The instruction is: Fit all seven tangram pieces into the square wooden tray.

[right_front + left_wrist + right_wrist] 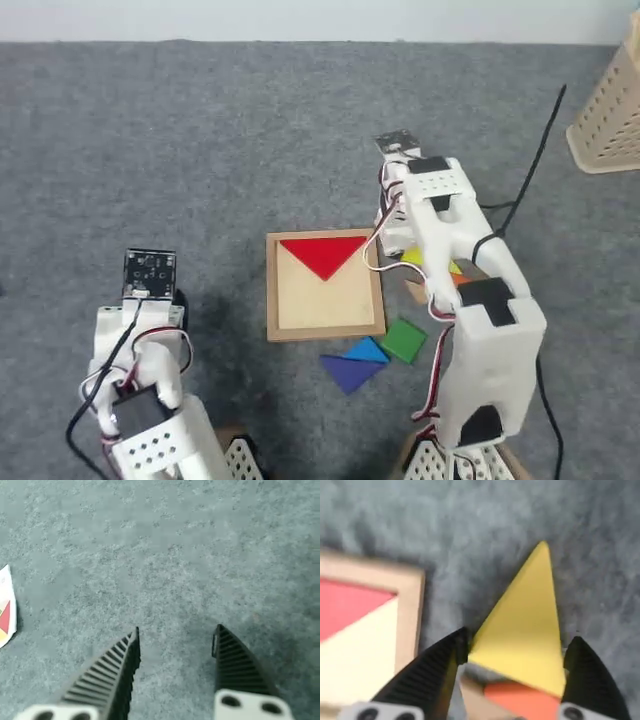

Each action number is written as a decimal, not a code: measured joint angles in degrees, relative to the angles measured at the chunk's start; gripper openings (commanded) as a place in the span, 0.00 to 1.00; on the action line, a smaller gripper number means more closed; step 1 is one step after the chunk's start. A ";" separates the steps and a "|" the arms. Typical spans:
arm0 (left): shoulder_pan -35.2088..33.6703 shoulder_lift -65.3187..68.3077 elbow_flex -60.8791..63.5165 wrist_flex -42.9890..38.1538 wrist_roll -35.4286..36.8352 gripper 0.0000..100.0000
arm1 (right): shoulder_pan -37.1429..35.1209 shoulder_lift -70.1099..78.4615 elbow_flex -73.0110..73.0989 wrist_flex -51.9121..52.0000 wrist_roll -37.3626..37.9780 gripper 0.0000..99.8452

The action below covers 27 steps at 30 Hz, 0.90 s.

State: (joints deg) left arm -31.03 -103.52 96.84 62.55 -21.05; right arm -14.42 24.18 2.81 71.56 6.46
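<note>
- Just right of the square wooden tray [272, 290], the right gripper [519, 640] hangs low with its jaws apart, one on each side of the yellow triangle [525, 605], which lies flat on the carpet.
- Inside the tray, the red triangle [322, 255] is seated against the far edge, so six pieces look left to place.
- Step in hand, by my reading: taking hold of the yellow triangle. One finger seems to touch its corner, but the right wrist view is too soft to be sure.
- Next move calls for pinching the piece by its edges, lifting it over the rim and turning it to meet the red triangle's slanted side.
- Closing may nudge the orange piece [512, 697], which lies just beside it.
- Left gripper [176, 631] is spread wide over carpet, well apart from the tray.
</note>
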 measured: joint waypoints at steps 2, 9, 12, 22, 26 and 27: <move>1.05 0.00 0.00 0.70 0.00 0.22 | -1.32 -1.67 0.00 1.93 1.58 0.32; 1.32 0.00 0.00 1.23 0.00 0.22 | -2.46 -2.64 3.08 1.32 5.63 0.32; 1.32 0.00 0.00 1.23 0.00 0.22 | -2.46 -3.25 5.27 -0.35 5.98 0.32; 1.32 0.00 0.00 1.23 0.00 0.22 | -0.26 -2.55 5.36 -3.08 6.24 0.31; 1.32 0.00 0.00 1.23 0.00 0.22 | 0.18 0.53 4.48 -3.96 6.42 0.31; 1.32 0.00 0.00 1.23 0.00 0.22 | 0.18 0.88 3.96 -3.87 6.42 0.29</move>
State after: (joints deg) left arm -29.71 -103.52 96.84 63.78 -21.05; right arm -14.24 25.05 6.77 67.69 12.88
